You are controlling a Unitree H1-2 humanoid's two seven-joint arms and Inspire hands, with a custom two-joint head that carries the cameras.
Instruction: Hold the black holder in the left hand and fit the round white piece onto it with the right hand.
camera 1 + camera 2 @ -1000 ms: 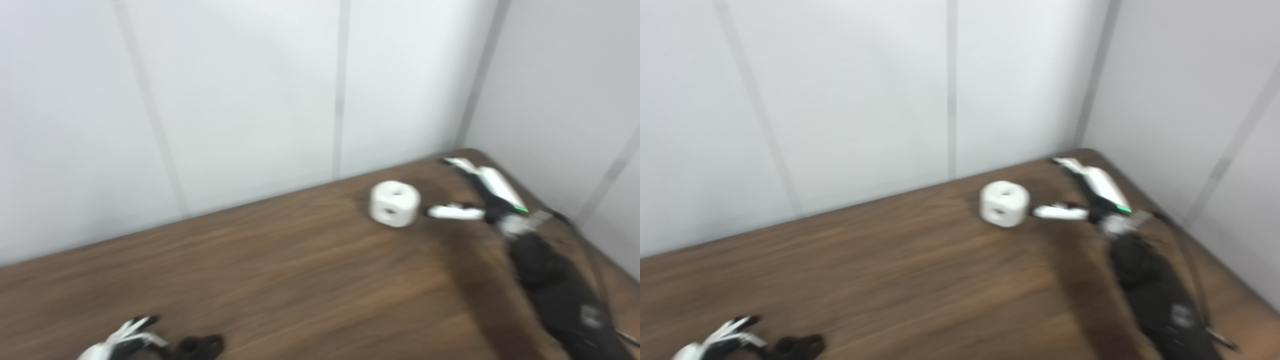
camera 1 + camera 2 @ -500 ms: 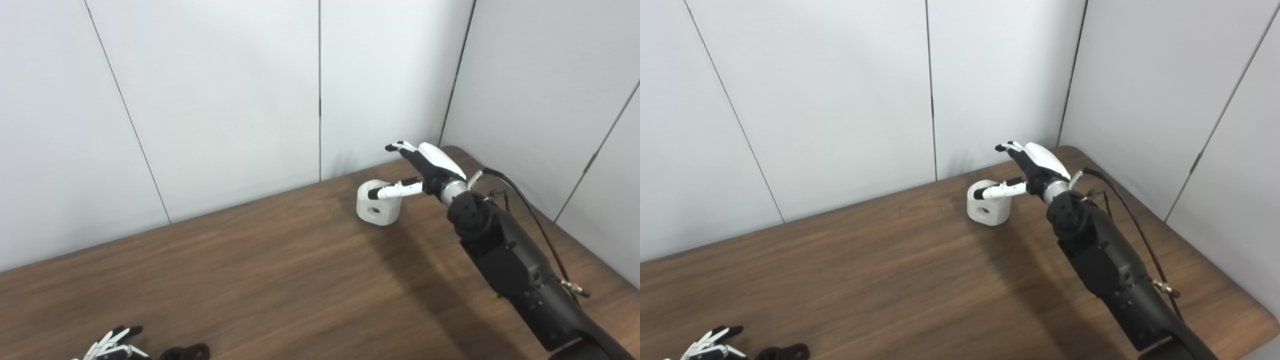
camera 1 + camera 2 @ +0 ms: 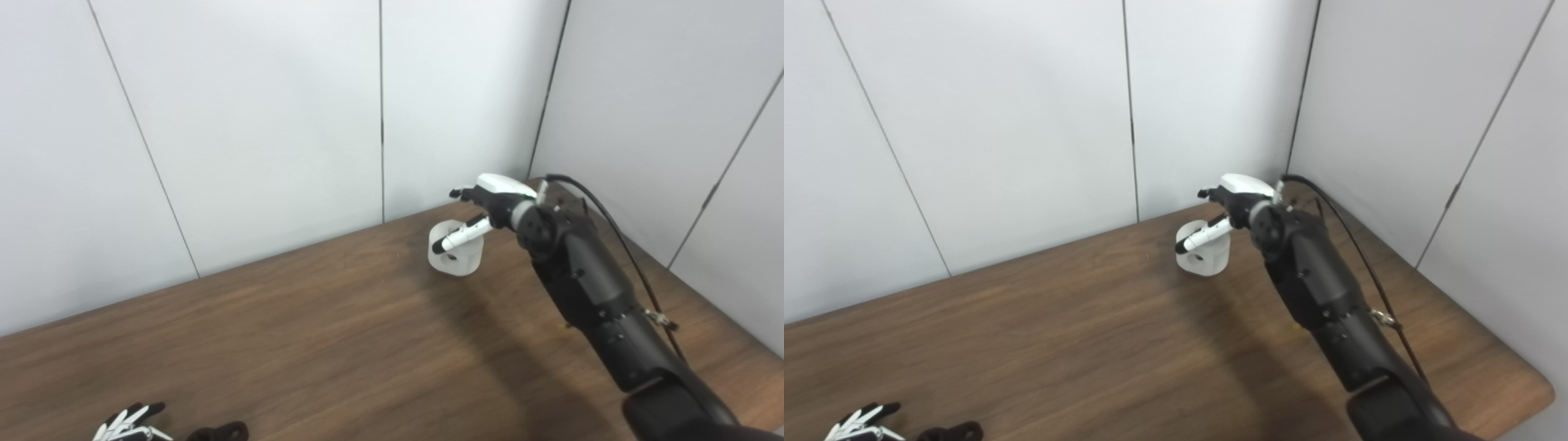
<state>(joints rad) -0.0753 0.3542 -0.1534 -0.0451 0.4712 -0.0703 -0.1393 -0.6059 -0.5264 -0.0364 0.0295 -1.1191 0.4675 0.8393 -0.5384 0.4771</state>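
The round white piece (image 3: 456,262), with a hole in its side, stands on the table (image 3: 306,343) near the far right corner. My right hand (image 3: 497,195) arches over it with the fingers spread above the top. The thumb lies across its front, and I see no closed grip. The black holder (image 3: 219,432) lies flat at the bottom left edge of the picture, partly cut off. My left hand (image 3: 125,424) rests just left of the holder, fingers apart, a small gap from it, mostly out of frame.
White wall panels (image 3: 275,122) stand close behind the table, and another wall (image 3: 661,122) closes the right side. The table's right corner edge (image 3: 1540,386) shows in the right eye view. A black cable (image 3: 612,226) loops along my right forearm.
My right hand has moved left from beside the white piece to over it, and the thumb has swung down across its front. The camera has shifted. The left hand stays by the holder.
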